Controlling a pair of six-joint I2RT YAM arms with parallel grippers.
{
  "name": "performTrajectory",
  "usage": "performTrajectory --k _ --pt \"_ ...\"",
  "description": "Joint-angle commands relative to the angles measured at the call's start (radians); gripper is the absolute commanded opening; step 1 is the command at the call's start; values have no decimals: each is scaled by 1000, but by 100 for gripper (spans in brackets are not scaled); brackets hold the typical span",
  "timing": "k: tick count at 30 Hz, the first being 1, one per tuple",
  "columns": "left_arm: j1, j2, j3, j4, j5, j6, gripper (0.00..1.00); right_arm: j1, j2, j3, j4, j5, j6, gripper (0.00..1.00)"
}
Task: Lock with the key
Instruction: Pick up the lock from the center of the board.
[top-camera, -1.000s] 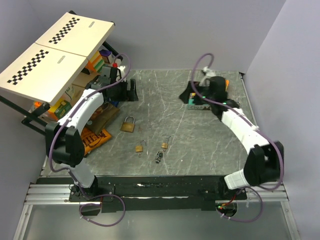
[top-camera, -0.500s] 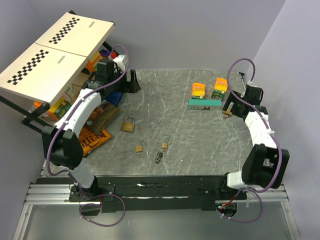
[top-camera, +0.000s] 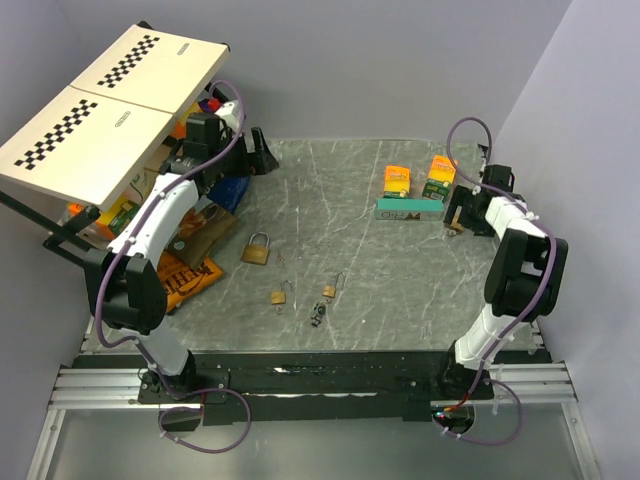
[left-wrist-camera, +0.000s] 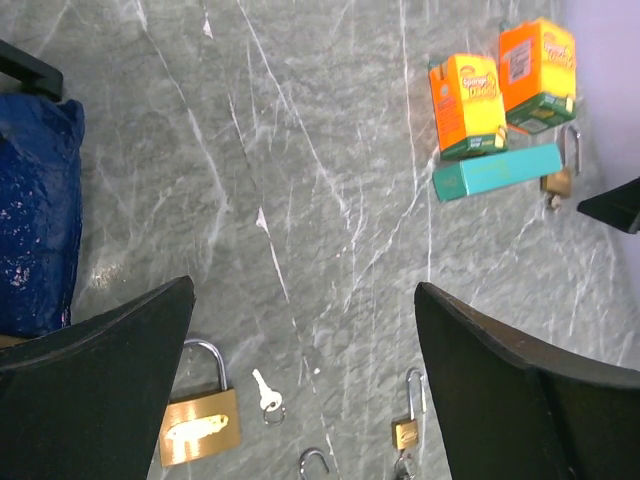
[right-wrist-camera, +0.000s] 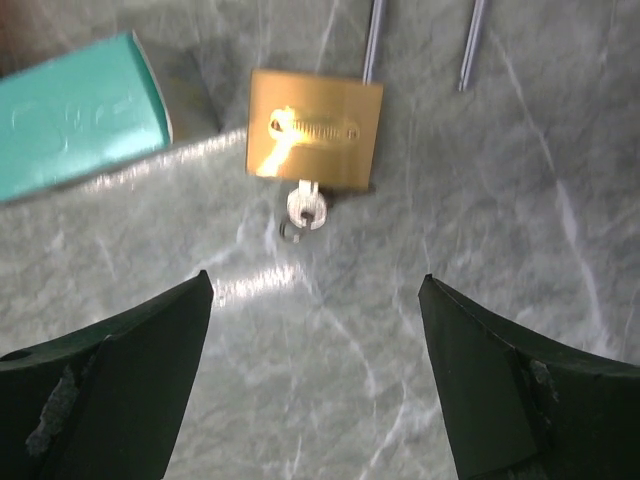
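The key (top-camera: 318, 316) is a tiny dark bunch on a ring near the table's front middle, next to a small brass padlock (top-camera: 329, 290); only its edge shows at the bottom of the left wrist view. My left gripper (top-camera: 258, 150) (left-wrist-camera: 303, 290) hangs open at the back left, high above the table, nothing between its fingers. My right gripper (top-camera: 459, 214) (right-wrist-camera: 315, 282) stands open at the far right, low over another brass padlock (right-wrist-camera: 315, 143) with a silver key (right-wrist-camera: 307, 210) stuck in its base. That padlock is just ahead of the fingertips, apart from them.
A large brass padlock (top-camera: 256, 249) (left-wrist-camera: 200, 425), a loose silver key (left-wrist-camera: 265, 393) and another small padlock (top-camera: 280, 296) lie left of centre. Two orange boxes (top-camera: 398, 180) (top-camera: 439, 177) and a teal box (top-camera: 408, 209) (right-wrist-camera: 75, 115) stand back right. Cluttered boxes and a checkered board (top-camera: 110, 100) fill the left.
My right arm swung from the boxes at the back to the table's right edge and folded down over the padlock there. The left gripper drifted slightly up and back.
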Motion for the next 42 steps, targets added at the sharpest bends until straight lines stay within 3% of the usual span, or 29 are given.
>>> performTrajectory --k 1,16,22,25,29,38,42 --pt "17 -10 1 89 47 -48 96 -12 79 102 24 -3 -35 90" --pt "45 65 56 20 -55 -99 96 0 264 285 -38 5 -30 90" --pt "51 81 72 17 -77 -114 96 0 298 331 -99 52 -22 80" --pt "56 85 73 23 -71 -129 96 0 338 389 -147 63 -32 84" --pt "62 95 66 34 -63 -148 96 2 381 447 -190 66 -36 100" --pt "80 119 72 22 -64 -163 96 19 450 542 -276 103 -67 90" --pt "91 127 76 22 -63 -168 96 20 475 587 -328 85 -93 91"
